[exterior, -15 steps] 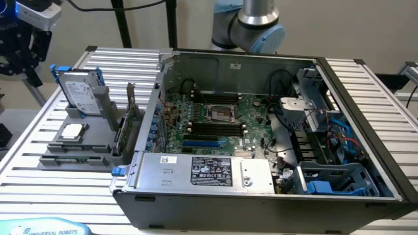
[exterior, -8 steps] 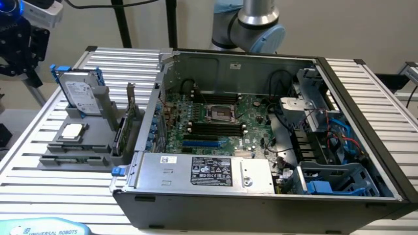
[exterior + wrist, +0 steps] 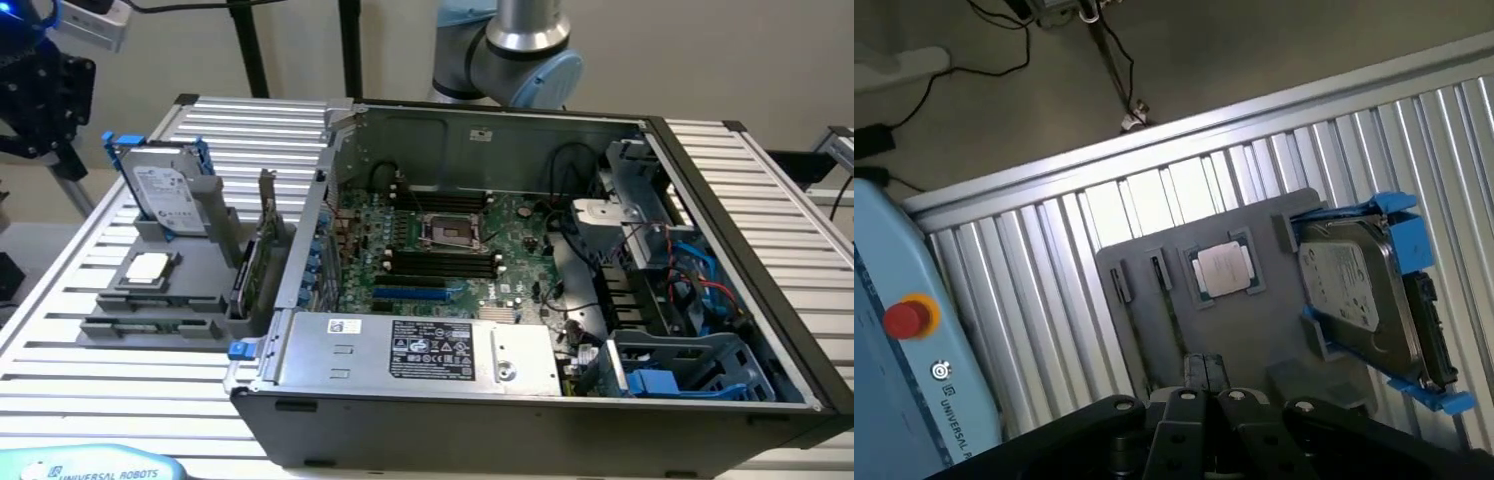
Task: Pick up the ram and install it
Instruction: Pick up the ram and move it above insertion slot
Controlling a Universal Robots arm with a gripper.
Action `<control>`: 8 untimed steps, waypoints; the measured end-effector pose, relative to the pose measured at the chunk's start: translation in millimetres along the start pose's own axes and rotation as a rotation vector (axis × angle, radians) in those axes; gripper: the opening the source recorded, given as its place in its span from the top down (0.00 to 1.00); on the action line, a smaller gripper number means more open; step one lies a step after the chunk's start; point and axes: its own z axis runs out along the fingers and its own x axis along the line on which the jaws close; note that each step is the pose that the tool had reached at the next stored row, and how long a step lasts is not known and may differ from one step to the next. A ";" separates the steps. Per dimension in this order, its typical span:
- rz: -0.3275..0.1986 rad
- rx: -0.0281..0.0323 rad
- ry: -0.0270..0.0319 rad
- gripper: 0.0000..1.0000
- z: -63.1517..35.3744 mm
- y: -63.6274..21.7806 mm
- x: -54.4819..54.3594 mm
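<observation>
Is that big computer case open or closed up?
Open. The computer case has no cover on its upward side, so the motherboard inside shows.

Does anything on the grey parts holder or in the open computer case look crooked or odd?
Nothing stands out. The silver hard drive in its blue caddy sits in the grey plastic holder, the square silver processor lies flat in its recess, and the open dark case looks orderly.

The counter (image 3: 761, 190) is ribbed bare metal, bright and smooth. The computer case (image 3: 534, 125) is dull grey sheet metal. The holder (image 3: 1254, 335) is matt grey plastic; the hard drive (image 3: 1349, 290) has a glossy metal face and blue plastic frame
</observation>
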 end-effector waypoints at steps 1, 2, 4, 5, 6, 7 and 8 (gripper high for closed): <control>-0.018 -0.0001 0.0008 0.89 0.3 0.0 0.0; -0.036 -0.0001 0.0015 0.89 0.7 0.0 0.0; -0.073 -0.0002 0.0030 0.89 1.6 -0.1 0.0; -0.089 -0.0004 0.0038 0.89 2.0 -0.1 0.0; -0.104 -0.0004 0.0044 0.89 2.6 -0.1 0.0; -0.119 -0.0004 0.0049 0.89 3.3 -0.1 0.1; -0.129 -0.0003 0.0053 0.89 4.1 -0.1 0.3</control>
